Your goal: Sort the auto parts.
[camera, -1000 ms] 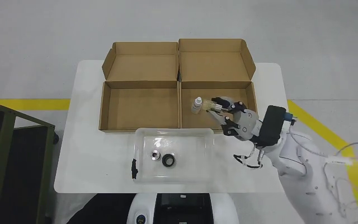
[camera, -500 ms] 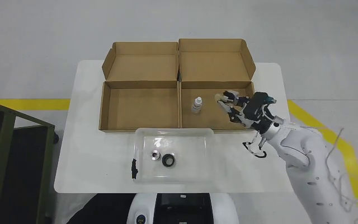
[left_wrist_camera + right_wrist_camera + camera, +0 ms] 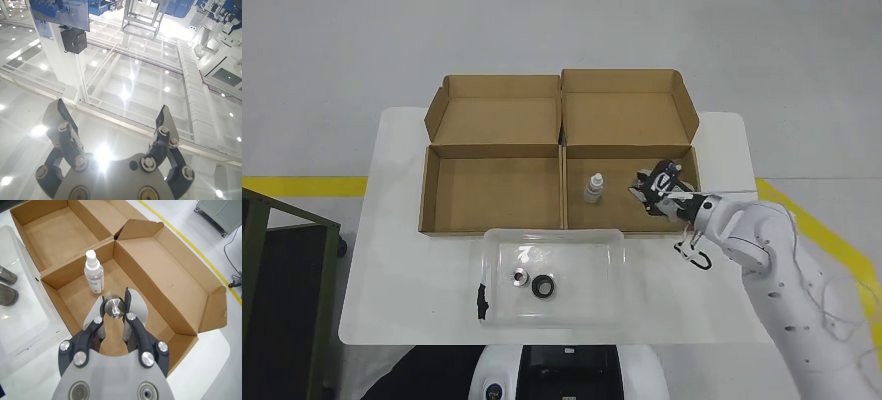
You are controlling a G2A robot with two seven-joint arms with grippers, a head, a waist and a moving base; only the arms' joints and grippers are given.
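Bright, even overhead light washes the white counter [image 3: 412, 290] and leaves only soft, faint shadows inside the cardboard boxes [image 3: 492, 190], while the left wrist view stares up into ceiling lamps [image 3: 124, 95] that flare into starburst glare, straight lines bowing toward its edges.

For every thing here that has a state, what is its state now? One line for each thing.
right gripper: shut on the metal part, over the right box.
metal part: clamped in the right gripper.
left gripper: open, holding nothing.
spray bottle: upright, capped, inside the right box.
right box: lid open.
left box: lid open.
clear tray: uncovered, two round parts inside.
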